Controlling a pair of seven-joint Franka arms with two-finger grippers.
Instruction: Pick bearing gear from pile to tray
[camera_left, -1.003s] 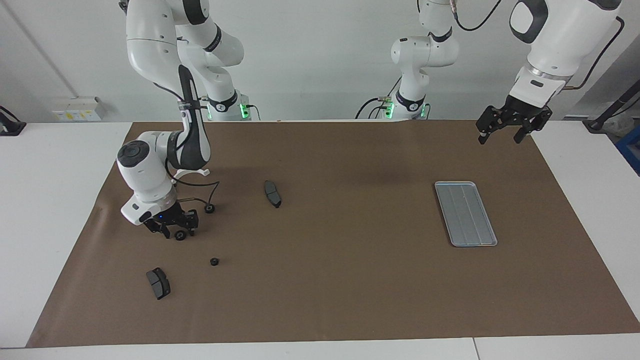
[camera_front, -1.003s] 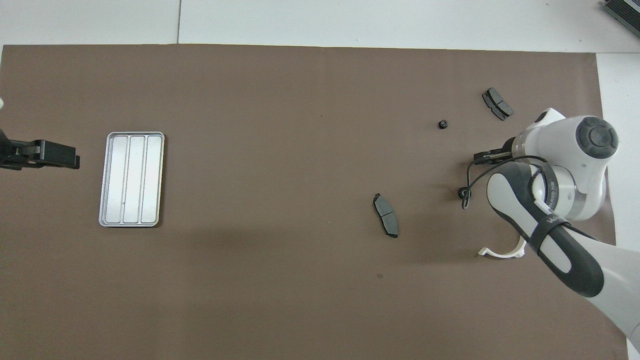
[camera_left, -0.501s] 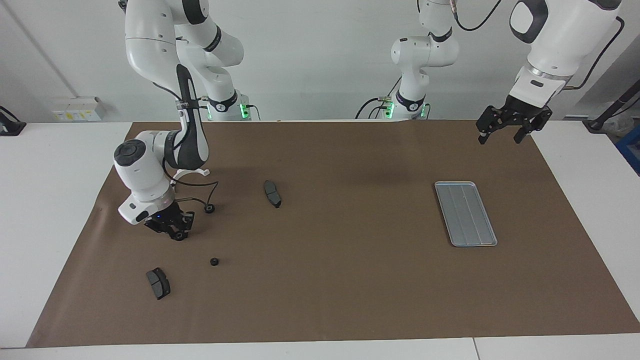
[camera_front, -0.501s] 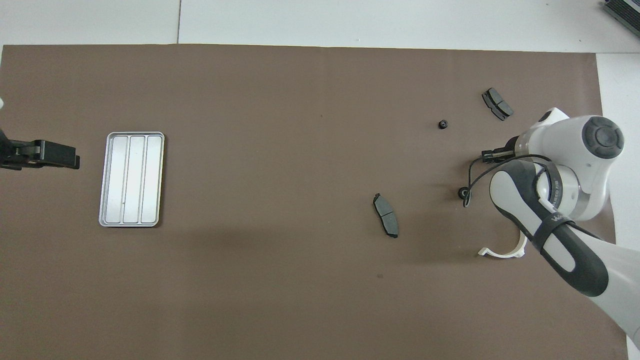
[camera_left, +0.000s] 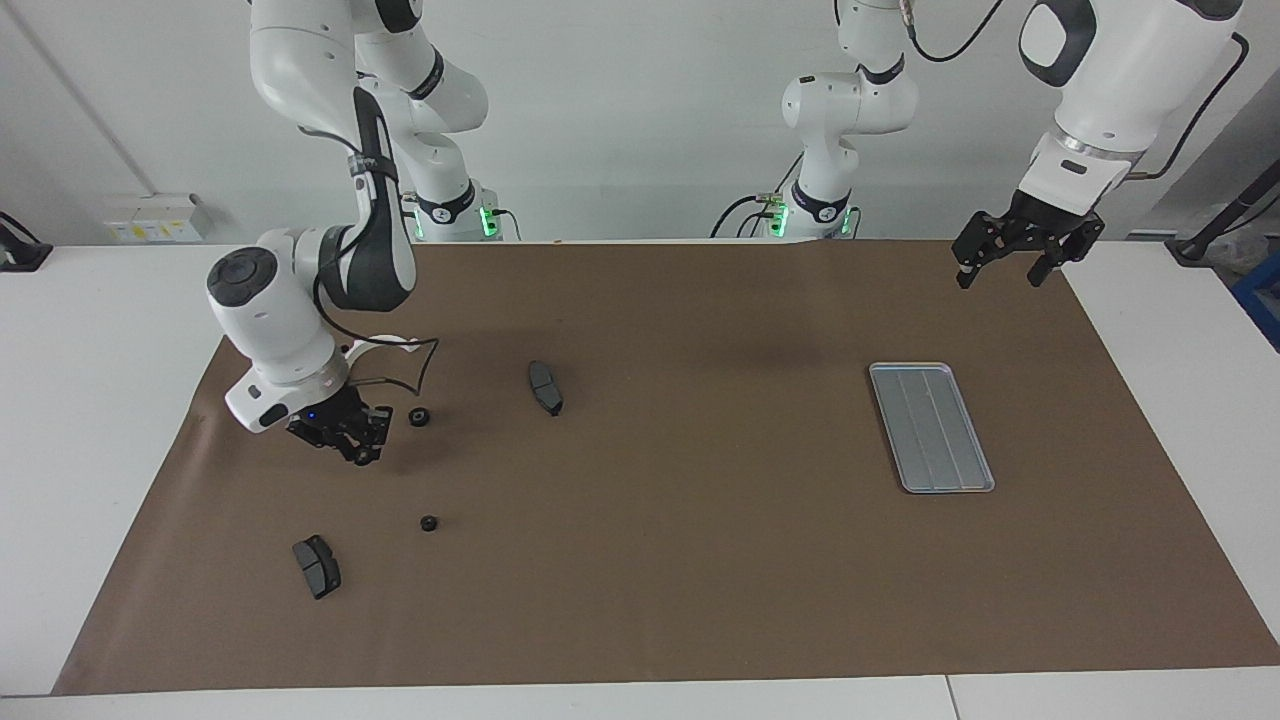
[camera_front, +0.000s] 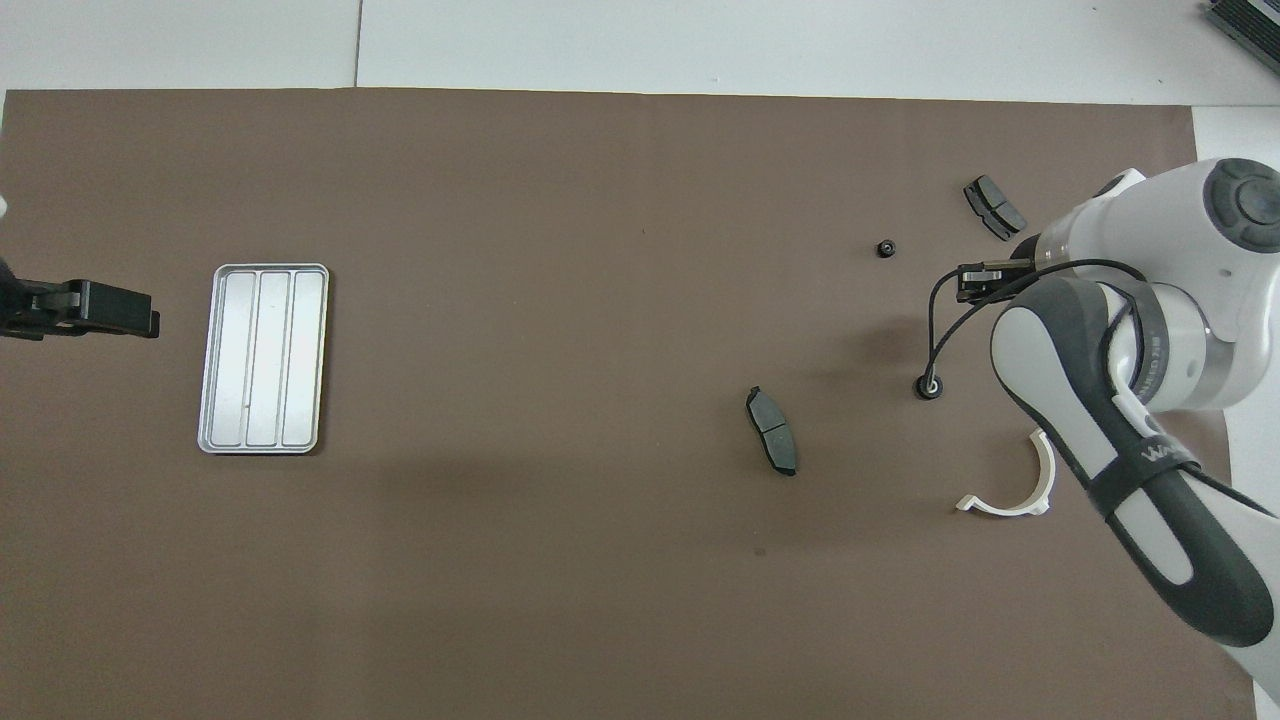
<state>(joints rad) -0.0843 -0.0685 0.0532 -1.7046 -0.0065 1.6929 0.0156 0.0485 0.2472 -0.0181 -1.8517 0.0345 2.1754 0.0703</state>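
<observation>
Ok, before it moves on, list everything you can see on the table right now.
mat: one, brown, covering the table
tray: one, silver-grey, empty, toward the left arm's end
gears: two loose, black, toward the right arm's end
pads: two, dark grey, among the gears
bracket: one, white half-ring, nearest the robots
left gripper: open, waiting above the mat's edge
right gripper: just above the mat, apparently shut on a third gear

The tray (camera_front: 263, 358) lies well apart from the pile (camera_front: 930, 387) — gears, pads, a white bracket (camera_front: 1012, 490).
</observation>
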